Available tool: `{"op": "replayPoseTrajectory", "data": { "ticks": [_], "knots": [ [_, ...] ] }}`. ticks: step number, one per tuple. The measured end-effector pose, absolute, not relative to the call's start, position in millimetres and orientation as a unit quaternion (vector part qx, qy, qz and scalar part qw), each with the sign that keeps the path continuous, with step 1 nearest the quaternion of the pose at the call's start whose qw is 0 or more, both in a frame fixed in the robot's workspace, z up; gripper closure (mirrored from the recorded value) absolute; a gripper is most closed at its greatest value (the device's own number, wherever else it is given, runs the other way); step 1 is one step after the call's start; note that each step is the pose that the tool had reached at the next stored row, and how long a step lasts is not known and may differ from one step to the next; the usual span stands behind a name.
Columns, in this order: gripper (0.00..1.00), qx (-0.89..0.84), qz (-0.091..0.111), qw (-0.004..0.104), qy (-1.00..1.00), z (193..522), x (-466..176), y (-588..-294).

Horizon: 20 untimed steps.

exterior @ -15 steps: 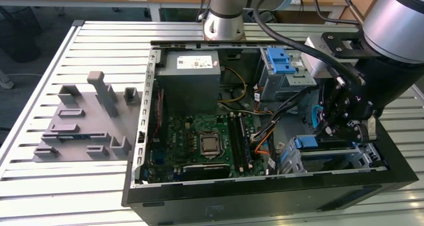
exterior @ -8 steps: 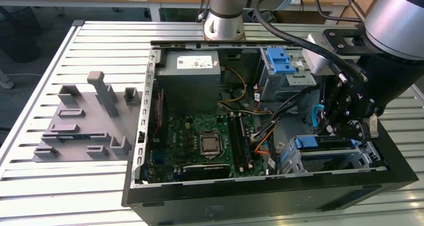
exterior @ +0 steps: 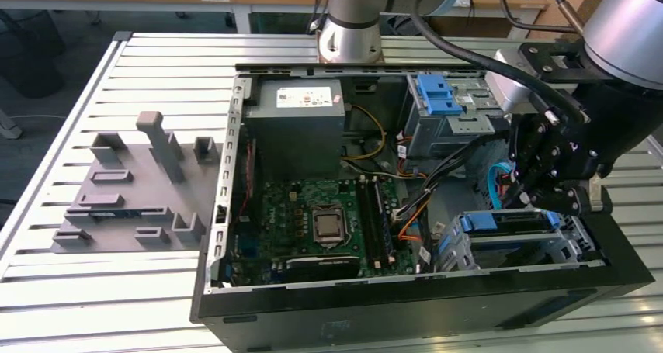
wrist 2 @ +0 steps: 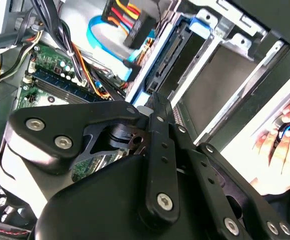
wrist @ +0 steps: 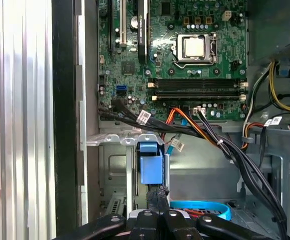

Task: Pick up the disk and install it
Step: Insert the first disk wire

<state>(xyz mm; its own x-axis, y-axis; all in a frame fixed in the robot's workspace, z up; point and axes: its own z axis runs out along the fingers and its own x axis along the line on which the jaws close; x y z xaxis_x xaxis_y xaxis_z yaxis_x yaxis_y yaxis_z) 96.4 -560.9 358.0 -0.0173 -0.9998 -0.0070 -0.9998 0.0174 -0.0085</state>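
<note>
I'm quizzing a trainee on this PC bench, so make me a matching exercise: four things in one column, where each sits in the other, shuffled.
Things:
1. motherboard
2. grey box with white sticker
3. grey moulded block
4. claw

Places:
A. on the slatted table, outside the case
B. over a drive cage
C. green, flat on the case floor
D. inside the case, toward the arm's base

Pairs: 1-C, 2-D, 3-A, 4-B
</note>
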Motion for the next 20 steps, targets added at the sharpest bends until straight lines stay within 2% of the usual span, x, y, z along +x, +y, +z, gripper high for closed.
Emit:
{"op": "replayPoseTrajectory", "data": {
  "ticks": [20],
  "knots": [
    [0.89, -0.701, -0.001, 0.005, 0.713, 358.0, 127.2, -551.7]
  ]
}}
